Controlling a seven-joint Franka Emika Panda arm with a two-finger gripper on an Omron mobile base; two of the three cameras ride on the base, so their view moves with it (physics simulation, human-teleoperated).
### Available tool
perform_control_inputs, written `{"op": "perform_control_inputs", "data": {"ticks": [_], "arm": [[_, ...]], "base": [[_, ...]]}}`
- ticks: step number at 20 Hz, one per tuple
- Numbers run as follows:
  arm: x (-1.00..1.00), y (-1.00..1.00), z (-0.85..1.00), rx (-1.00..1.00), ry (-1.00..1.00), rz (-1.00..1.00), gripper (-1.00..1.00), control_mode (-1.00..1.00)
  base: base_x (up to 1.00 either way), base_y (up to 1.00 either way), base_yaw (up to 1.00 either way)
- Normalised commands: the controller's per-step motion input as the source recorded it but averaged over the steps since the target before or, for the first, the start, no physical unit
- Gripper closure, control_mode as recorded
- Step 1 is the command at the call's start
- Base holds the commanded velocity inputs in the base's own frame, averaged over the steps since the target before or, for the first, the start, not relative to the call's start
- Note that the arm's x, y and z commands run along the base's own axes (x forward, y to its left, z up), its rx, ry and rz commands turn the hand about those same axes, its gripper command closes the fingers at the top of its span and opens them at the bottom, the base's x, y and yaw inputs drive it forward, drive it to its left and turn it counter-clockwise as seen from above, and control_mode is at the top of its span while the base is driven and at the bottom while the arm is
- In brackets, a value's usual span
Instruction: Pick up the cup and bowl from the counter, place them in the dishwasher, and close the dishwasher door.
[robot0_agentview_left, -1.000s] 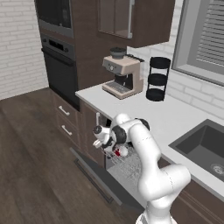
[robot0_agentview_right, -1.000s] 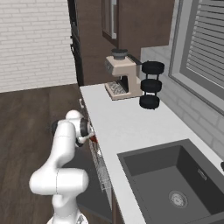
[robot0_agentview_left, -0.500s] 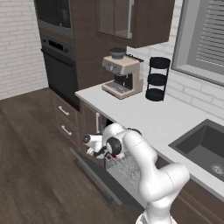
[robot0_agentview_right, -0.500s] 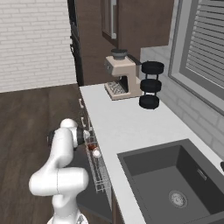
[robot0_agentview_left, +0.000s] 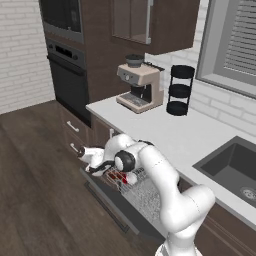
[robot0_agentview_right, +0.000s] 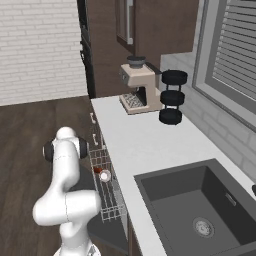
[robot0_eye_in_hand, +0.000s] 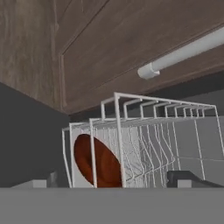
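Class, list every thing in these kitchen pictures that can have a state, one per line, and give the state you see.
dishwasher door: dropped open.
dish rack: pulled out over the open door.
bowl: in the rack, standing on edge.
cup: in the rack, white inside showing.
hand: open, holding nothing, beside the rack.
counter: bare where cup and bowl would have stood.

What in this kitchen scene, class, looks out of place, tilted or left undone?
The bowl stands on edge inside the wire rack, not lying flat, though that suits a rack. The cup lies in the rack too. The dishwasher door hangs open over the floor, a step not yet done. Nothing looks spilled or damaged.
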Motion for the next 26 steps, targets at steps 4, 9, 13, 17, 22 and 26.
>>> {"op": "perform_control_inputs", "data": {"ticks": [4,9,13,17,22,26], "arm": [[-0.49,0.2,0.84,0.21,0.13,0.0,-1.0,-1.0],[-0.97,0.28,0.11,0.18,0.11,-0.05,-1.0,-1.0],[-1.0,0.05,-0.33,0.04,-0.12,-0.11,-1.0,-1.0],[-1.0,0.12,-0.14,0.08,-0.16,-0.15,-1.0,-1.0],[-0.83,0.33,-0.03,0.09,-0.03,-0.15,-1.0,-1.0],[-0.15,0.29,-0.34,-0.01,0.0,-0.1,-1.0,-1.0]], "base": [[0.0,0.0,0.0],[0.0,0.0,0.0],[0.0,0.0,0.0],[0.0,0.0,0.0],[0.0,0.0,0.0],[0.0,0.0,0.0]]}}
